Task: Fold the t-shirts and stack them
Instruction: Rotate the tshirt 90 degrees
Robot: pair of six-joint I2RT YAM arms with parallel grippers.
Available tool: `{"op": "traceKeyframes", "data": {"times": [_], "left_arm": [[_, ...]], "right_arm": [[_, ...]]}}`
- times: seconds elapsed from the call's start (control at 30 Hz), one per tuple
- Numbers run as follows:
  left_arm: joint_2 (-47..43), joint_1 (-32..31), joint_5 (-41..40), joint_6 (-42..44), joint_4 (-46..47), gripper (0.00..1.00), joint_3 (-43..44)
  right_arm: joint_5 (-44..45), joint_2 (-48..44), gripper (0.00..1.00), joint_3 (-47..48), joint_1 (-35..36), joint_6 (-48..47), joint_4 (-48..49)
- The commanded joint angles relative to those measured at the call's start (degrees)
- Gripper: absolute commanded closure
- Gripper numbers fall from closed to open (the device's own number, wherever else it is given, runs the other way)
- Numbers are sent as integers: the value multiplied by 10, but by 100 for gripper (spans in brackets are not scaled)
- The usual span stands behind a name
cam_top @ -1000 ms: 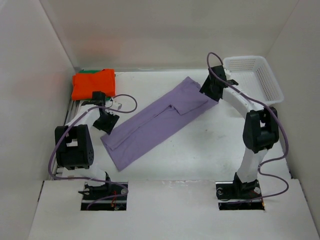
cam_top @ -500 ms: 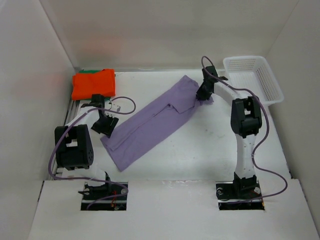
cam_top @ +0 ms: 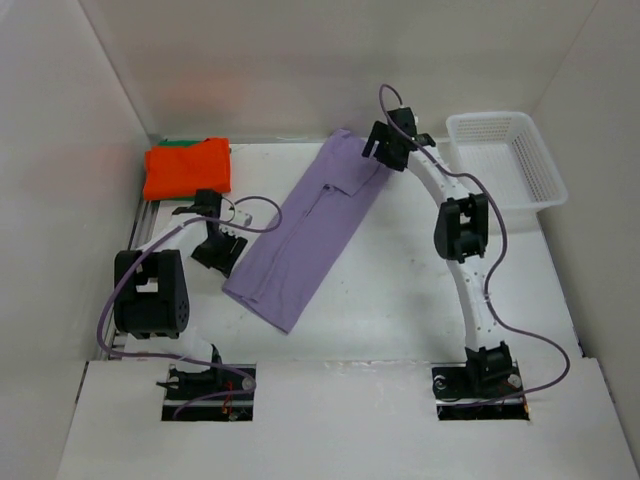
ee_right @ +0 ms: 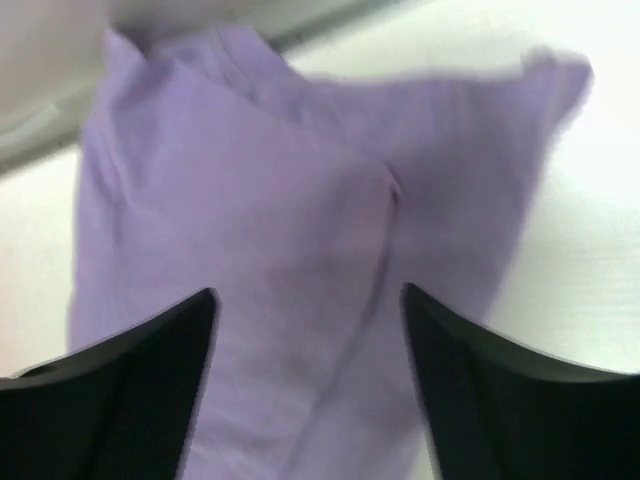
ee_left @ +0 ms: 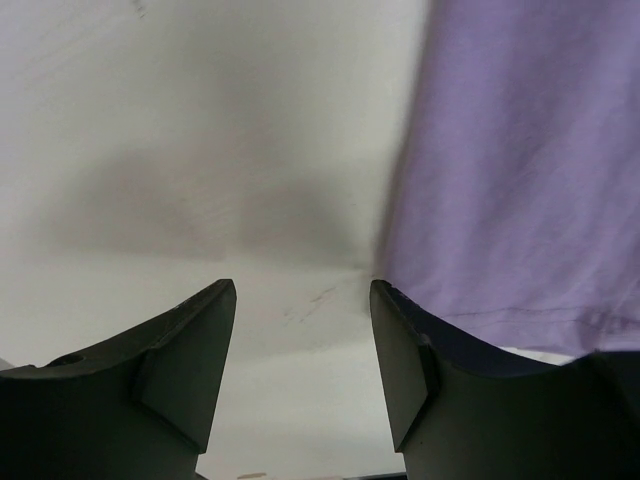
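Note:
The lavender t-shirt (cam_top: 310,225) lies folded into a long strip, running from the back wall down towards the left arm. My right gripper (cam_top: 385,152) is open over its far end; in the right wrist view (ee_right: 308,295) the purple cloth (ee_right: 280,200) fills the space between the spread jaws. My left gripper (cam_top: 222,250) is open at the strip's near left edge, with bare table between the jaws (ee_left: 302,290) and the cloth (ee_left: 520,150) to the right. The orange t-shirt (cam_top: 188,167) lies folded at the back left on the green t-shirt (cam_top: 172,143), of which only an edge shows.
A white mesh basket (cam_top: 540,170) stands at the back right beside the right arm. White walls close in the table on the left, back and right. The arm bases sit at the near edge.
My right gripper swung left along the back wall, and the lavender strip's far end went with it, turning the strip more upright. My left gripper shifted slightly right.

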Motion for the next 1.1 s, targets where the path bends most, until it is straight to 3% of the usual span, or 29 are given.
{"op": "traceKeyframes", "data": {"times": [0.0, 0.1, 0.17, 0.27, 0.37, 0.47, 0.63, 0.77, 1.07], "left_arm": [[0, -16, 24, -14, 1, 45, -6], [-7, -23, 43, -23, 19, 45, -13], [-13, -25, 50, -27, 32, 45, -19], [-44, -13, 50, -33, 51, 45, -31], [-111, 26, 56, -34, 65, 44, -48], [-192, 71, 67, -40, 76, 41, -69], [-324, 130, 89, -70, 75, 38, -103], [-382, 130, 94, -84, 49, 36, -105], [-440, 135, 119, -99, -2, 35, -85]], "right_arm": [[23, -158, 11, -158, 5, -68, 69], [70, -326, 0, -376, 36, -92, 95], [99, -421, 0, -497, 69, -87, 116], [136, -551, 0, -663, 158, -25, 132], [154, -615, 0, -771, 274, 76, 133], [162, -614, 0, -814, 371, 180, 134], [163, -543, 4, -782, 486, 274, 133], [149, -490, 14, -756, 521, 339, 137], [115, -435, 23, -769, 538, 452, 160]]}}
